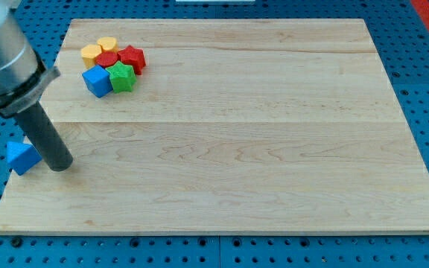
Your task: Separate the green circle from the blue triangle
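Observation:
A blue triangle (pixel 21 156) lies at the board's left edge, partly over the edge. My tip (pixel 61 166) rests on the board just to the triangle's right, touching or nearly touching it. No green circle shows in the camera view; the arm covers part of the left edge above the triangle. The only green block in view is a green star (pixel 122 77) in the cluster at the view's top left.
The top-left cluster holds two yellow blocks (pixel 91 53) (pixel 108 44), a red round block (pixel 108 59), a red star (pixel 132 57) and a blue cube (pixel 96 80), all touching. The wooden board (pixel 237 149) lies on a blue pegboard.

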You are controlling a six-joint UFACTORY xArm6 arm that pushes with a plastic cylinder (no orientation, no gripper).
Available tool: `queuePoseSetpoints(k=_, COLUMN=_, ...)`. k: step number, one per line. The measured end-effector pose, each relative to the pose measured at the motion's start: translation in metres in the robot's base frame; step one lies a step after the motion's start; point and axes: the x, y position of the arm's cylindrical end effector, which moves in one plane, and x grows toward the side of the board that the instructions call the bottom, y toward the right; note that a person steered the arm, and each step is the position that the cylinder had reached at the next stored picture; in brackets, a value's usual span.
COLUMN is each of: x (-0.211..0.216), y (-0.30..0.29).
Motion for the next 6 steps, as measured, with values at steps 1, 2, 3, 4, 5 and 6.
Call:
queuePoseSetpoints(k=1, x=0.046, y=0.004)
queuePoseSetpoints(k=2, x=0.031, y=-0.062)
queuePoseSetpoints(k=3, x=0.020, y=-0.064)
queuePoseSetpoints(k=4, x=0.002, y=-0.071)
queuePoseSetpoints(k=5, x=-0.018, y=-0.073)
queuePoseSetpoints(k=6, x=-0.038, y=-0.054)
